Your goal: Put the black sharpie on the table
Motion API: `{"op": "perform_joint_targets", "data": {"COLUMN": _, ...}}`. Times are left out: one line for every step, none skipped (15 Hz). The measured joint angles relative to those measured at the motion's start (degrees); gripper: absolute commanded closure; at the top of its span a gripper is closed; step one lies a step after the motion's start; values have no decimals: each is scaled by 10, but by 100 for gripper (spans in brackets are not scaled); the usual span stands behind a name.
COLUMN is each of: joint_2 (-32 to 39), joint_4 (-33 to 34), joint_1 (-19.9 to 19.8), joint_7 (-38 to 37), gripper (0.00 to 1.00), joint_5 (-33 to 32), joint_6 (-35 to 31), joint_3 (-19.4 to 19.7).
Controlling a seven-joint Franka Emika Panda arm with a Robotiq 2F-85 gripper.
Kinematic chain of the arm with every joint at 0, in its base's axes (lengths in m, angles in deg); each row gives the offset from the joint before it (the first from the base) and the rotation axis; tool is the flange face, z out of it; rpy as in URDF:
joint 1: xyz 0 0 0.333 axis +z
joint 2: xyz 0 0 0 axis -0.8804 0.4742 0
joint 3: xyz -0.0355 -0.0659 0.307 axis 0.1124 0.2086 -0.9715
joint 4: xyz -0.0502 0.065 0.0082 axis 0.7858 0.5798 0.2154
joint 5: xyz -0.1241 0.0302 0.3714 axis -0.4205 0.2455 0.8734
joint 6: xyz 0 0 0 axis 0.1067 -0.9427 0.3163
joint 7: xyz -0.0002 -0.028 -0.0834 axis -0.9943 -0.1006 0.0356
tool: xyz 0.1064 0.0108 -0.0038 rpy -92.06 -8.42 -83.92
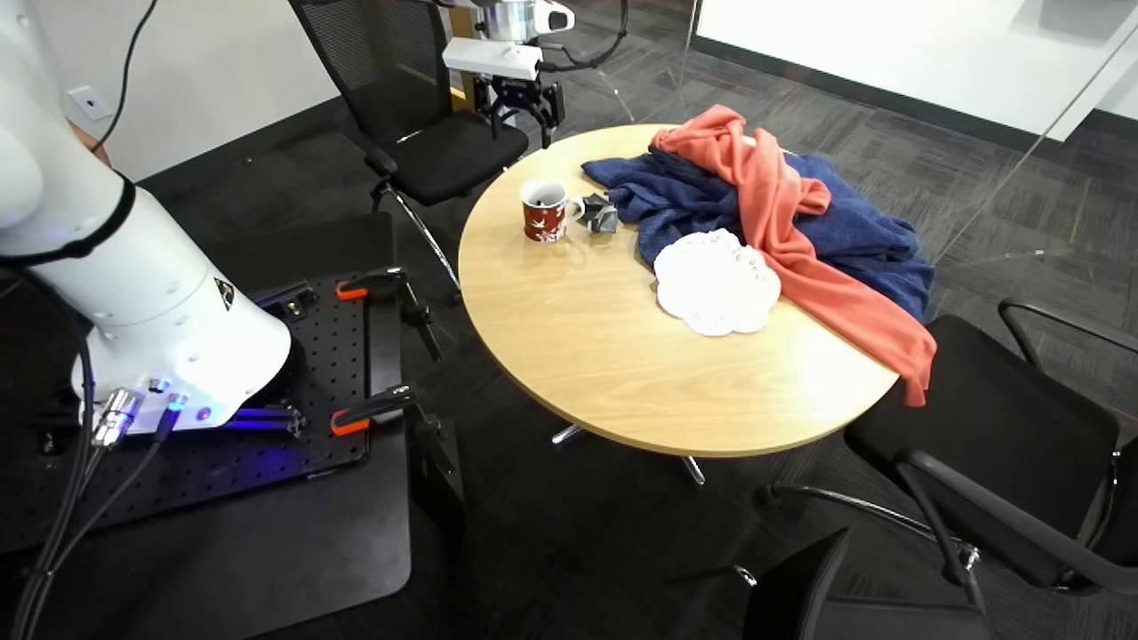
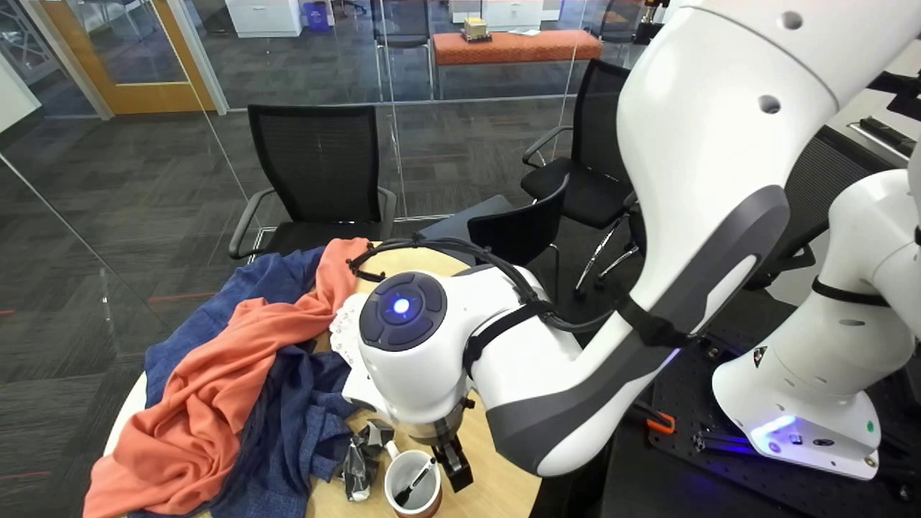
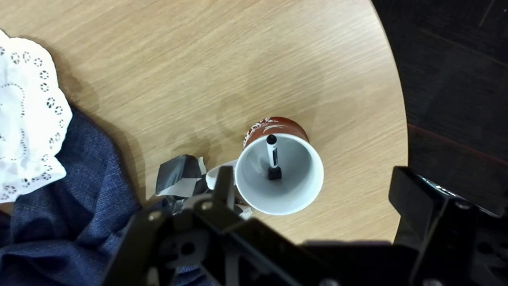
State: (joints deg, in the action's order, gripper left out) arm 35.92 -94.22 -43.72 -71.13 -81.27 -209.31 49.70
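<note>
The black sharpie (image 3: 273, 155), with a white barrel and black ends, stands tilted inside a mug (image 3: 293, 196) in the wrist view. It also shows in an exterior view (image 2: 415, 480). The red-and-white mug (image 1: 544, 222) stands upright on the round light wood table (image 1: 578, 347), near its edge; the wrist view shows the table top too (image 3: 178, 71). My gripper (image 1: 521, 135) is above the table's edge by the mug, apart from it. In the wrist view its fingers (image 3: 312, 176) are wide open with nothing between them.
A crumpled grey-black object (image 1: 601, 215) lies beside the mug's handle. A white doily (image 1: 718, 283), a blue cloth (image 1: 853, 231) and an orange cloth (image 1: 782, 222) lie on the table. Black chairs (image 1: 987, 427) stand around it. The dark cart (image 1: 338, 542) stands beside the table.
</note>
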Motion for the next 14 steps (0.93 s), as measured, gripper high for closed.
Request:
{"op": "perform_joint_targets", "data": {"joint_2": 0, "joint_4": 0, "joint_1": 0, "joint_7": 0, "gripper": 0, "joint_5": 0, "joint_6": 0, "joint_3": 0}}
{"op": "perform_joint_targets", "data": {"joint_2": 0, "joint_4": 0, "joint_1": 0, "joint_7": 0, "gripper": 0, "joint_5": 0, "joint_6": 0, "joint_3": 0}}
{"op": "perform_joint_targets", "data": {"joint_2": 0, "joint_4": 0, "joint_1": 0, "joint_7": 0, "gripper": 0, "joint_5": 0, "joint_6": 0, "joint_3": 0}}
{"op": "perform_joint_targets", "data": {"joint_2": 1, "joint_4": 0, "joint_1": 1, "joint_7": -1, "gripper": 0, "joint_5": -2, "joint_6": 0, "joint_3": 1}}
{"op": "perform_joint_targets", "data": {"joint_2": 2, "joint_4": 0, "joint_1": 3, "joint_7": -1, "gripper": 0, "joint_5": -3, "joint_6": 0, "joint_3": 3}}
{"op": "perform_joint_targets", "data": {"joint_2": 3, "joint_4": 0, "joint_1": 6, "joint_7": -1, "gripper": 0, "joint_5": -7, "joint_6": 0, "joint_3": 5}}
{"op": "perform_joint_targets", "data": {"joint_2": 6, "joint_4": 0, "joint_1": 8, "joint_7": -1, "gripper": 0, "joint_5": -13, "joint_6": 0, "joint_3": 5}}
{"op": "perform_joint_targets", "data": {"joint_2": 9, "joint_4": 1, "joint_1": 10, "joint_7": -1, "gripper": 0, "joint_5": -20, "joint_6": 0, "joint_3": 5}}
{"op": "perform_joint_targets", "data": {"joint_2": 15, "joint_4": 2, "joint_1": 13, "joint_7": -1, "gripper": 0, "joint_5": -29, "joint_6": 0, "joint_3": 6}}
{"op": "perform_joint_targets", "data": {"joint_2": 21, "joint_4": 5, "joint_1": 16, "joint_7": -1, "gripper": 0, "joint_5": -37, "joint_6": 0, "joint_3": 6}}
{"op": "perform_joint_targets", "data": {"joint_2": 29, "joint_4": 9, "joint_1": 19, "joint_7": -1, "gripper": 0, "joint_5": -45, "joint_6": 0, "joint_3": 6}}
{"op": "perform_joint_targets", "data": {"joint_2": 38, "joint_4": 15, "joint_1": 23, "joint_7": -1, "gripper": 0, "joint_5": -51, "joint_6": 0, "joint_3": 6}}
{"op": "perform_joint_targets", "data": {"joint_2": 47, "joint_4": 22, "joint_1": 26, "joint_7": -1, "gripper": 0, "joint_5": -55, "joint_6": 0, "joint_3": 7}}
{"op": "perform_joint_targets", "data": {"joint_2": 57, "joint_4": 29, "joint_1": 29, "joint_7": -1, "gripper": 0, "joint_5": -59, "joint_6": 0, "joint_3": 7}}
